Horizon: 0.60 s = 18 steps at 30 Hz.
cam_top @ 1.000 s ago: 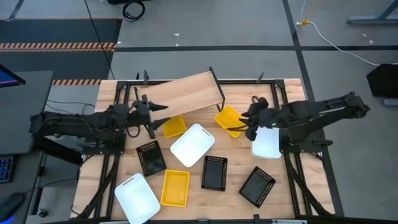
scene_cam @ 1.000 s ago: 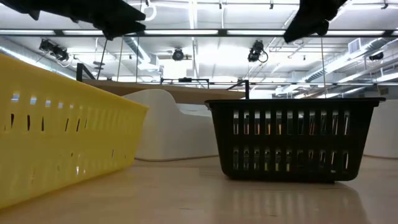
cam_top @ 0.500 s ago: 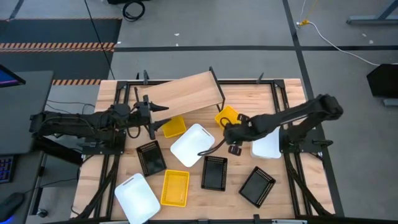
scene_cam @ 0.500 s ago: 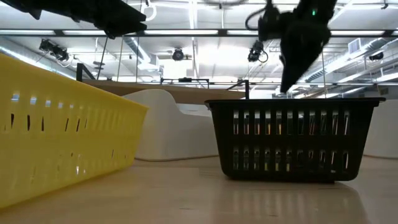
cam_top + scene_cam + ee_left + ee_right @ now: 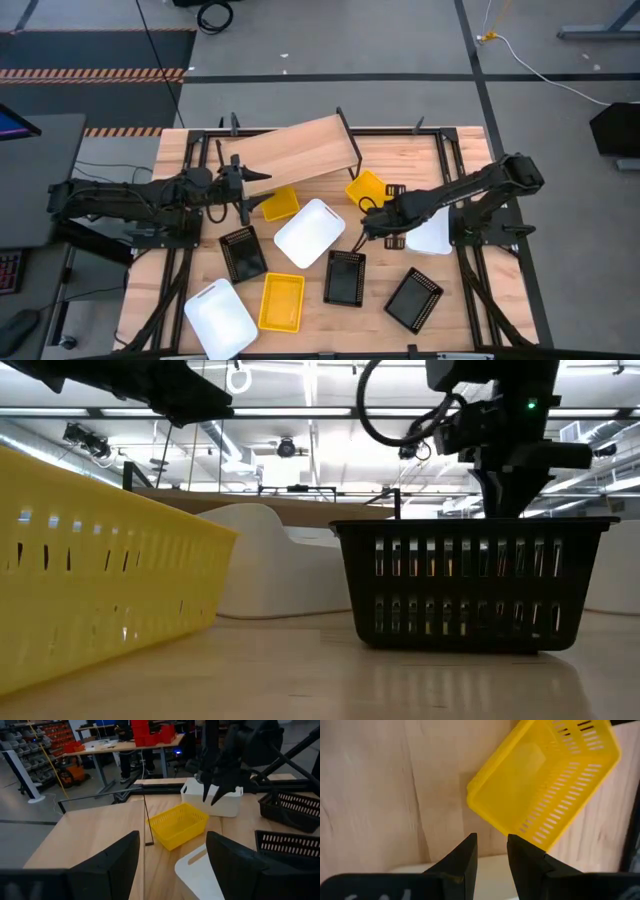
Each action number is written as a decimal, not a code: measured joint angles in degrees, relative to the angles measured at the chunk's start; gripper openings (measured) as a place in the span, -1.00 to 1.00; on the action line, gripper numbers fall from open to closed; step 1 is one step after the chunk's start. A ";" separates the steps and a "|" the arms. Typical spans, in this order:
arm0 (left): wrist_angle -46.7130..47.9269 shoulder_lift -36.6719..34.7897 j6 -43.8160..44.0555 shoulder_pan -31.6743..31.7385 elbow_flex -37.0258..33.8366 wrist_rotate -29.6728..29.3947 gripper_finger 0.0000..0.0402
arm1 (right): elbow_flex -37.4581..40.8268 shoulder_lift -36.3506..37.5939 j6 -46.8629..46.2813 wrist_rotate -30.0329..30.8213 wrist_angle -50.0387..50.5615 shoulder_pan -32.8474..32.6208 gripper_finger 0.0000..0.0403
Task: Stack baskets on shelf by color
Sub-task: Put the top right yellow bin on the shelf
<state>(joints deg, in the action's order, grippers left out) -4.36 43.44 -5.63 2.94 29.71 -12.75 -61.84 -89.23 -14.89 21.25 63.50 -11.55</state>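
Reaching over table, right gripper (image 5: 367, 226) fingers (image 5: 461, 854) seemingly empty.

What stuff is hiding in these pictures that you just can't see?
- Low view: the yellow basket runs off the picture's edge and blocks the table behind it.
- Low view: the shelf shows only as a strip behind the white basket and black basket.
- Right wrist view: the right gripper hides the table beneath it.

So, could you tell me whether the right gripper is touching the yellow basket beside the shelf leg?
Apart. In the right wrist view the right gripper has one fingertip overlapping the yellow basket's edge, but from above it, and nothing sits between the fingers.
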 joint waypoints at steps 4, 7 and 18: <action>0.00 0.00 -0.04 0.00 0.00 0.00 0.16 | 2.09 0.09 4.20 -1.13 -1.95 0.32 -0.44; 0.02 0.00 -0.04 -0.01 0.00 0.00 0.17 | 4.40 0.07 5.02 -0.78 -3.87 0.99 -0.43; 0.44 0.00 -1.27 -0.02 0.00 0.18 0.17 | 6.73 0.00 13.90 0.12 -11.40 3.56 -0.43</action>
<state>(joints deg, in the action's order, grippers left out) -3.92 43.44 -6.90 2.92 29.71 -12.57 -55.11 -89.23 -0.99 21.37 52.10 -7.99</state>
